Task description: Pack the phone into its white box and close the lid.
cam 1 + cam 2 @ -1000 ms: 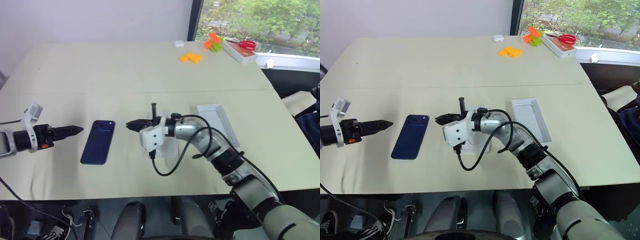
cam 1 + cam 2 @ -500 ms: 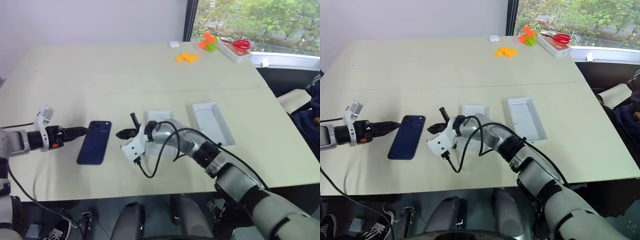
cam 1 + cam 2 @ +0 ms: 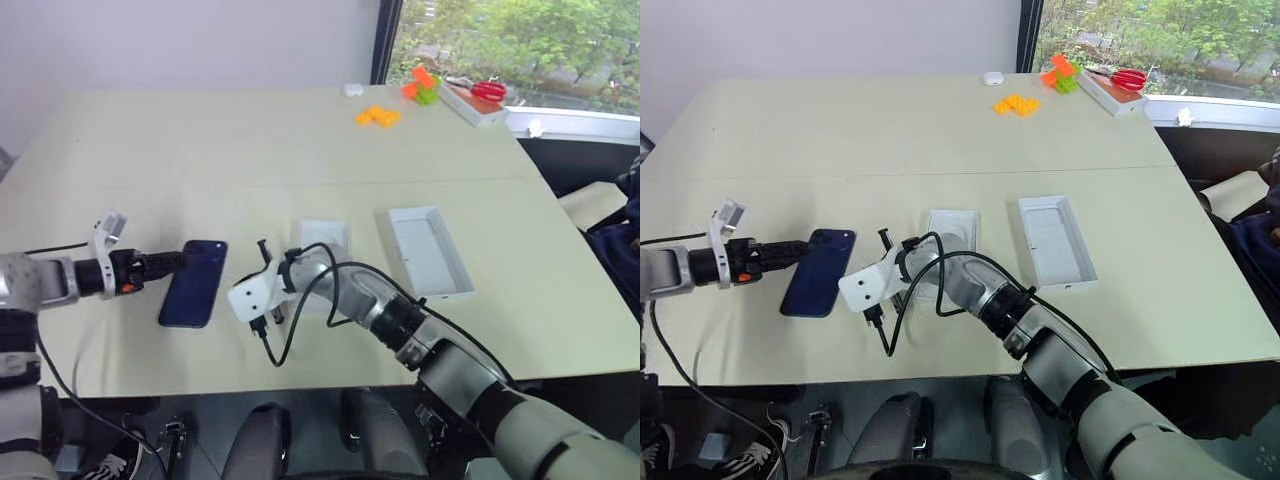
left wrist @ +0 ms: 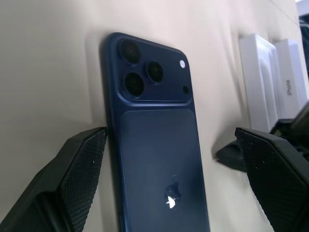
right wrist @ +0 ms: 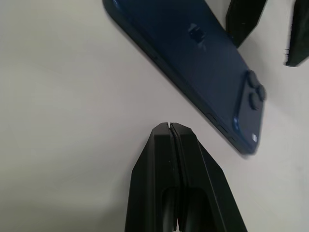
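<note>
Head views: slim navy-blue glossy phone (image 3: 192,283) flat on beige table (image 3: 200,150); left gripper (image 3: 178,260) at its 9 o'clock, right gripper (image 5: 170,126) at 3 o'clock; white open tray (image 3: 430,251) far right.
Left wrist: fingers (image 4: 72,169) spread, straddling phone.
Right wrist: fingers clenched, empty, beside phone edge.

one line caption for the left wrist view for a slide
Open left gripper straddles the face-down navy phone lying on the table.

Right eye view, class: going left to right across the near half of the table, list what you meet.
left gripper → phone → right gripper → white box → lid
</note>
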You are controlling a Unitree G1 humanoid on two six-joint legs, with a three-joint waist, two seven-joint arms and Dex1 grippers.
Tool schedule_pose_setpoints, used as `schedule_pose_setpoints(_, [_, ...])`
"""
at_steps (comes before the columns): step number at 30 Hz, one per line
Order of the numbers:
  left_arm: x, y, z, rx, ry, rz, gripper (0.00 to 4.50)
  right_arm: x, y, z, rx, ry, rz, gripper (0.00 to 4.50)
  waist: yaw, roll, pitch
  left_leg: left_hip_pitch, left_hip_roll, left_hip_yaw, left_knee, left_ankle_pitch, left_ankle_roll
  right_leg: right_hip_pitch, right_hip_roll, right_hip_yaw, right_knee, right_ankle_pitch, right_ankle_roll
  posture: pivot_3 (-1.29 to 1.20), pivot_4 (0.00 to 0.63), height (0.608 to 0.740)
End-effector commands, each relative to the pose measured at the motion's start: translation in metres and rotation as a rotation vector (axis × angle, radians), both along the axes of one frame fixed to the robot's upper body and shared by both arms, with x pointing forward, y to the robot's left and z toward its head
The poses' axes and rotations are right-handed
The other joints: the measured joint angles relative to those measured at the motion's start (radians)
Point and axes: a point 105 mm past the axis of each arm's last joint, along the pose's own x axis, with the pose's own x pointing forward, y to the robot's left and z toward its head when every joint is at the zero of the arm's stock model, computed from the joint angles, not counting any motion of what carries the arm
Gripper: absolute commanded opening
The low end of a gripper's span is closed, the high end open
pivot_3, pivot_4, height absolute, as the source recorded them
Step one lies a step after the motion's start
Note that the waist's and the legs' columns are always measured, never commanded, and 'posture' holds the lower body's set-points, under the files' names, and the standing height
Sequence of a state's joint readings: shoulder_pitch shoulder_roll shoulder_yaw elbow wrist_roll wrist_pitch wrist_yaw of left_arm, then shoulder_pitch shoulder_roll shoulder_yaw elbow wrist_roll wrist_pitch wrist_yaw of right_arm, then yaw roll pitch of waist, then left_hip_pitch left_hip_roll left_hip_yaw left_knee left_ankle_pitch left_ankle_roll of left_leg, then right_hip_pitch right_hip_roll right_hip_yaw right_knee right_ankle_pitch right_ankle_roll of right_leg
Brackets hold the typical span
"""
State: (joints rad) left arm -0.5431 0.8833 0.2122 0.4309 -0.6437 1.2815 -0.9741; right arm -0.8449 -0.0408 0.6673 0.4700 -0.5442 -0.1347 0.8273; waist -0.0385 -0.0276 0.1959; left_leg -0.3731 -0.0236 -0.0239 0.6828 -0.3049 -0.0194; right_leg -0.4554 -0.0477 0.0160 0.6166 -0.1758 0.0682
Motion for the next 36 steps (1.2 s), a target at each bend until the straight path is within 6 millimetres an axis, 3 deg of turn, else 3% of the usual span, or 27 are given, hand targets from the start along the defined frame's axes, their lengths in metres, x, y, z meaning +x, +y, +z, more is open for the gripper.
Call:
schedule_pose_setpoints(1, [-0.006, -0.02, -0.011, -0.035, 0.051, -0.059, 4.5, 0.002, 0.004, 0.015, 0.053, -0.009, -0.015, 0.04, 0.0, 0.0, 0.0, 0.0, 0.0, 0.0, 0.0, 0.0, 0.0, 0.0, 0.0, 0.0, 0.0, 0.0, 0.0, 0.0, 0.15, 0.74])
schedule_pose_setpoints(9, [-0.02, -0.036, -0.013, -0.093, 0.118, -0.103, 4.5, 0.008, 0.004, 0.011, 0.054, -0.036, -0.042, 0.04, -0.007, 0.0, 0.0, 0.0, 0.0, 0.0, 0.0, 0.0, 0.0, 0.0, 0.0, 0.0, 0.0, 0.0, 0.0, 0.0, 0.15, 0.74])
schedule_pose_setpoints(17, [-0.025, -0.028, -0.015, -0.053, 0.134, -0.083, 4.5, 0.014, 0.003, 0.01, 0.045, -0.063, -0.06, 0.04, -0.007, 0.0, 0.0, 0.001, 0.0, 0.0, 0.0, 0.0, -0.001, 0.0, 0.0, 0.0, 0.0, 0.0, 0.0, 0.0, 0.15, 0.74])
schedule_pose_setpoints(20, [-0.029, -0.034, -0.02, -0.088, 0.167, -0.093, 4.5, 0.015, 0.005, 0.012, 0.047, -0.074, -0.049, 0.04, -0.007, 0.0, 0.0, 0.001, 0.0, 0.0, 0.0, 0.0, -0.001, 0.0, 0.0, 0.0, 0.0, 0.0, 0.0, 0.0, 0.15, 0.74])
schedule_pose_setpoints(29, [-0.025, -0.046, -0.006, -0.144, 0.152, -0.103, 4.5, 0.015, 0.002, 0.01, 0.055, -0.061, -0.053, 0.04, -0.006, 0.0, 0.0, 0.001, 0.0, -0.001, 0.0, 0.0, -0.001, 0.0, -0.001, 0.0, 0.0, 0.0, 0.0, 0.0, 0.15, 0.74])
schedule_pose_setpoints(36, [-0.027, -0.049, -0.013, -0.136, 0.169, -0.094, 4.5, 0.017, 0.001, 0.014, 0.069, -0.062, -0.059, 0.04, -0.006, 0.0, 0.0, 0.001, 0.0, -0.001, 0.0, 0.0, -0.001, 0.0, -0.001, 0.0, 0.0, 0.0, 0.0, 0.0, 0.15, 0.74])
